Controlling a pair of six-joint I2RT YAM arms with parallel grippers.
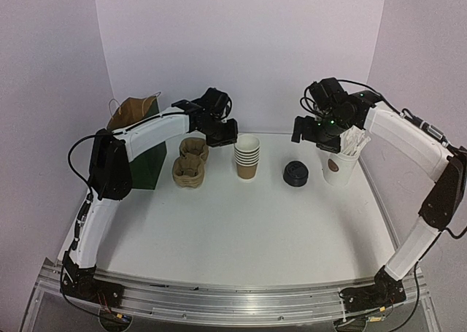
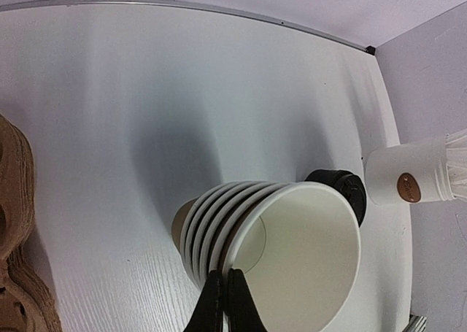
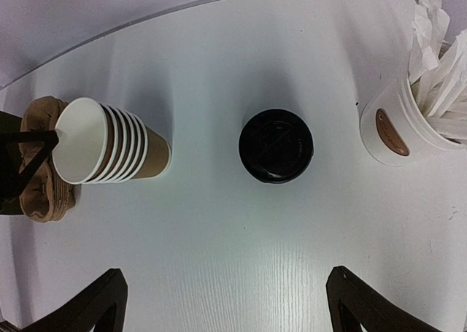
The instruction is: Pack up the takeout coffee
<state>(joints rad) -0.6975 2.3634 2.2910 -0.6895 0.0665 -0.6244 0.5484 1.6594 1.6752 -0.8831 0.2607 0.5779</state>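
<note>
The takeout coffee is out of view. A stack of lidless brown cups (image 1: 247, 157) stands mid-table. My left gripper (image 1: 232, 136) reaches it from the left and is shut on the white rim of the top cup (image 2: 306, 259), one finger inside the wall and one outside (image 2: 224, 292). The right wrist view shows the same stack (image 3: 109, 142). A short stack of black lids sits on the table to the right of the cups (image 3: 276, 146). My right gripper (image 1: 306, 131) hovers open above the table (image 3: 224, 273) with nothing between its fingers.
A white cup of wrapped sticks (image 1: 341, 164) stands at the right, just under the right wrist. Brown pulp cup carriers (image 1: 191, 160) are piled left of the cup stack. A dark green paper bag (image 1: 131, 112) with a kraft-brown inside sits at the far left.
</note>
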